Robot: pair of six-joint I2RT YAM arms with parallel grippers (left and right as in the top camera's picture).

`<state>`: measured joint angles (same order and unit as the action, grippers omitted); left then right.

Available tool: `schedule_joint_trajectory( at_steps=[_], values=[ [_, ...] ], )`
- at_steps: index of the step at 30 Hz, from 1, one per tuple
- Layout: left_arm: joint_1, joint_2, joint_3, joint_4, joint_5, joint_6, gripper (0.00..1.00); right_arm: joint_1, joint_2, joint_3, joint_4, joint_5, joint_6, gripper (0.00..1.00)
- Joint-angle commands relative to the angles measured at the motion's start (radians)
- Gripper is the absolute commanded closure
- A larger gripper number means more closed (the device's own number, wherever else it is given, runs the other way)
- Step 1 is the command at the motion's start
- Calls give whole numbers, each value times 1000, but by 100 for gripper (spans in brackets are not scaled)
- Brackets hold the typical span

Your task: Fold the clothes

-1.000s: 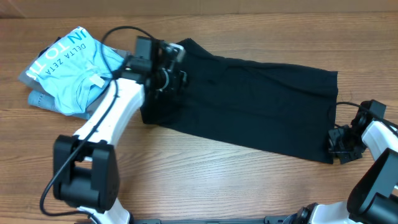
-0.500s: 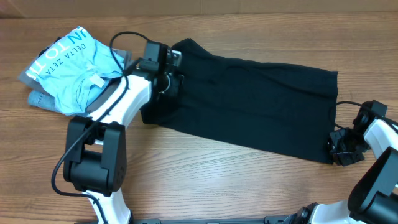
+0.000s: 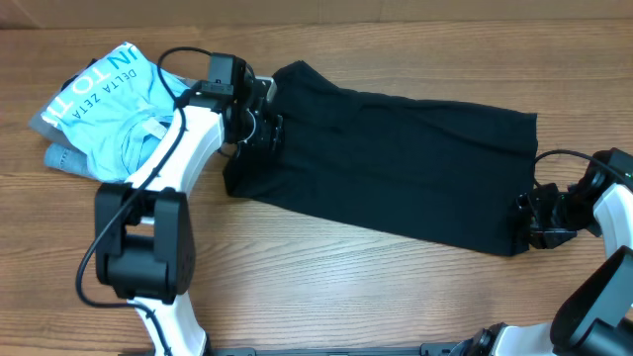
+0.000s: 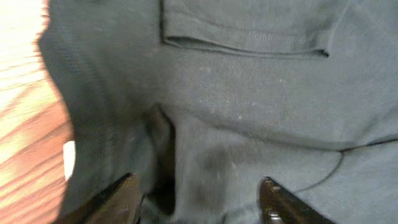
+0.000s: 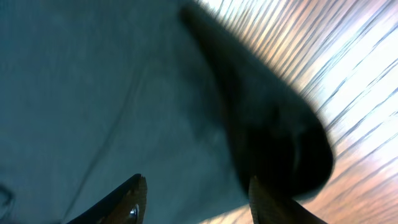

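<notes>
black soft-fabric garment lay as long band; left gripper and right gripper stood parted over opposite ends, holding nothing, probably set for next fold.

Bench: light wood-grain top; it shows beside both ends of the cloth.
Black garment: lies flat on the bench as a long band, with the left gripper over one end and the right gripper at the corner of the other.
Light blue shirt: crumpled, white lettering up, near the left gripper on the side away from the black garment.
Grey garment: pokes out from under the light blue shirt, farther from the left gripper.
</notes>
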<state>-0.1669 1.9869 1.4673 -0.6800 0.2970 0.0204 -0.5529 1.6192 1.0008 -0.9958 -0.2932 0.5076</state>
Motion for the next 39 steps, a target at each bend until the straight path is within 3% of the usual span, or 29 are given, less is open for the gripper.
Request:
schedule_joint_trajectory(
  at_steps=[1,5,8,12,14,19,20,27,34,39],
  values=[
    [-6,98,20,35,84,21,54,30,-24,27,-35,-82,-72,43],
    [-6,111,22,101,169,12,89,68,-24,16,-46,-77,-71,43],
    [-6,104,45,129,169,-9,96,109,-24,-17,-8,-63,-71,43],
    [-6,101,102,162,169,-21,95,166,-23,-85,78,-34,-59,43],
    [-6,101,113,186,168,-21,89,183,-23,-122,116,-18,-34,43],
    [-6,102,113,179,145,-20,48,189,-22,-200,183,17,18,43],
    [-6,102,113,167,132,-20,44,188,-22,-212,192,25,23,43],
    [26,89,114,3,114,-5,51,184,-22,-236,206,111,24,43],
    [115,74,113,-344,-58,56,62,170,-22,-236,206,114,22,44],
    [141,74,108,-378,-132,93,62,170,-22,-236,206,166,23,49]
  ],
)
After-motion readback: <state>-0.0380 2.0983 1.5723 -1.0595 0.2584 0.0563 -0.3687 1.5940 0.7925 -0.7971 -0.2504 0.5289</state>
